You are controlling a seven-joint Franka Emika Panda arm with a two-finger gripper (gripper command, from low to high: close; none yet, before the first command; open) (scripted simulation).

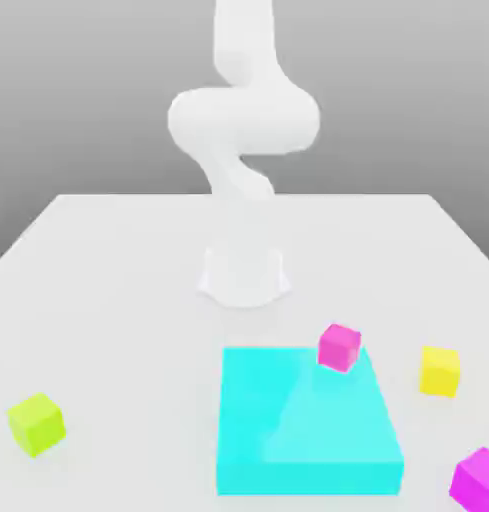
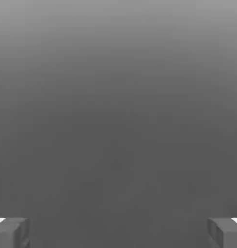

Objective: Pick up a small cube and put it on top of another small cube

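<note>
Yellow cube: set on the white table, at the exterior view's right, just beside the cyan block, apart from it. Magenta cube: placed on the block's far right corner. Second magenta cube: near right. Lime cube: near left. Gripper: fingers spread wide, nothing held. Arm: raised behind.

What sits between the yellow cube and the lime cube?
In the exterior view, the cyan block lies between the yellow cube and the lime cube.
</note>
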